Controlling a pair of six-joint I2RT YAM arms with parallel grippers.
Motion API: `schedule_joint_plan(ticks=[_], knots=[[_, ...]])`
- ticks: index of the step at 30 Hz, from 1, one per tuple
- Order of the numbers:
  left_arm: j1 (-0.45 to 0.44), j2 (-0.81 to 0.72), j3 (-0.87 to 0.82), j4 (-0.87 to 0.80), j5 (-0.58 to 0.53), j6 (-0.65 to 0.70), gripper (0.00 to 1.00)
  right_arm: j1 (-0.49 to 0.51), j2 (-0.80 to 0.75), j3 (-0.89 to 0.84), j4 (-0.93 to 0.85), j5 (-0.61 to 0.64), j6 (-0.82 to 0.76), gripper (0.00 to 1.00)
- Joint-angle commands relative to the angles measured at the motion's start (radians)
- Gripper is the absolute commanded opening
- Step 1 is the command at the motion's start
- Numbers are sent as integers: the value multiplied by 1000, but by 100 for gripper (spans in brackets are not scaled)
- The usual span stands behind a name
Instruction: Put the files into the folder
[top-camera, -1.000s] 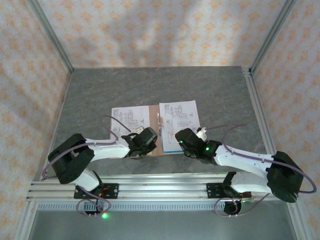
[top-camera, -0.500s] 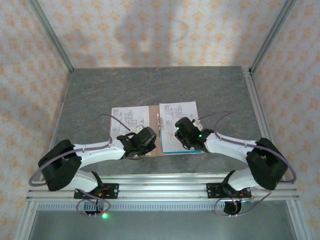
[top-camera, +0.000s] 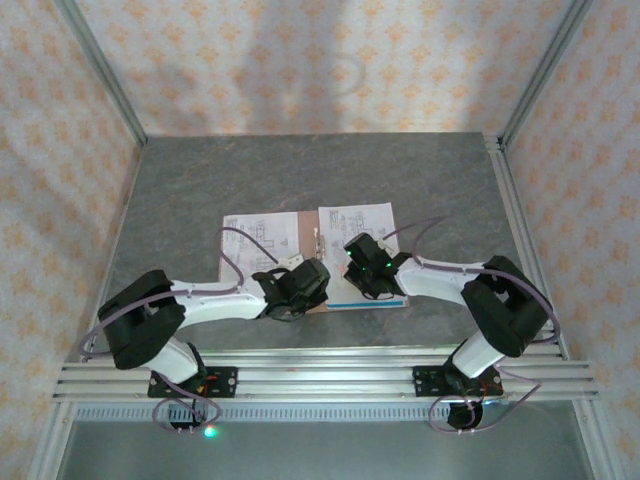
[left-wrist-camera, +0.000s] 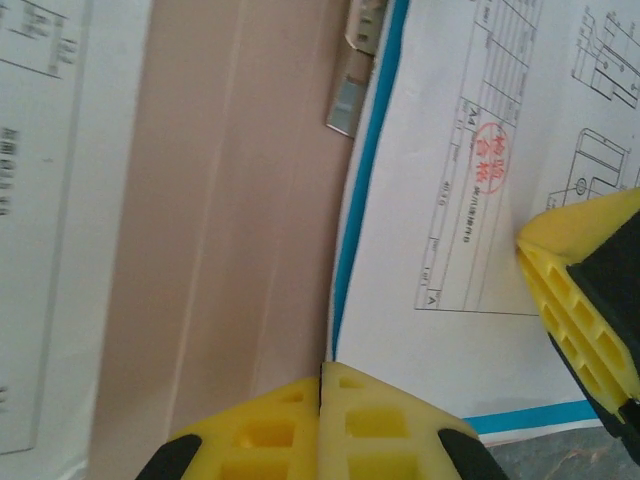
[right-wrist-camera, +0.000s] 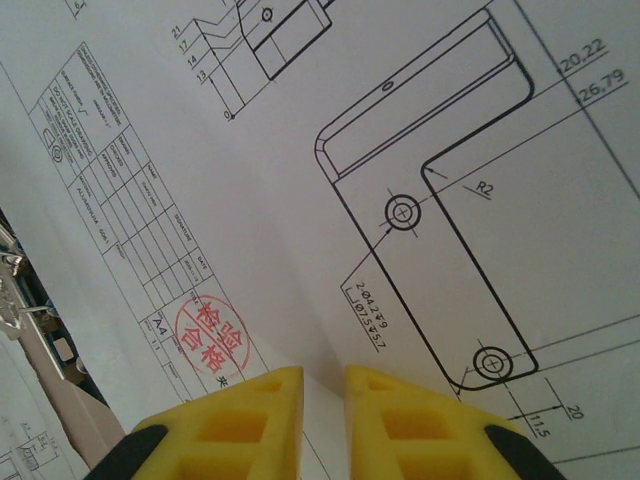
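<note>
Left gripper (left-wrist-camera: 322, 375) pressed together over folder (left-wrist-camera: 230, 250) bare centre, teal sheet (left-wrist-camera: 356, 225) edge beside it. Right gripper (right-wrist-camera: 323, 378) on drawing sheet (right-wrist-camera: 250, 130), folder's right half; narrow gap, pinch unclear.

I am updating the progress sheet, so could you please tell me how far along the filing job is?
Done: the folder lies open, with a left sheet on one half and the drawing sheet over the teal sheet on the other. In hand: the right tool, fingers narrowly apart, is low over the drawing sheet; the left tool is shut near the clip. Left: probably closing the folder.
</note>
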Motion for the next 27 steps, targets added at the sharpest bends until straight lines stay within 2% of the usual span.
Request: schedule_joint_plan(ticks=[1,17,27], knots=[[-12,29,37,46,-4,-13,2,-6,-5,-25,18,10,-11,17],[-23,52,58,29,-19,-18,3,-9,-24,-73,39,-24,-25,17],[-3,-84,31,-129,-128,-13,3,-9,-3,-55,32,-41,-45,16]])
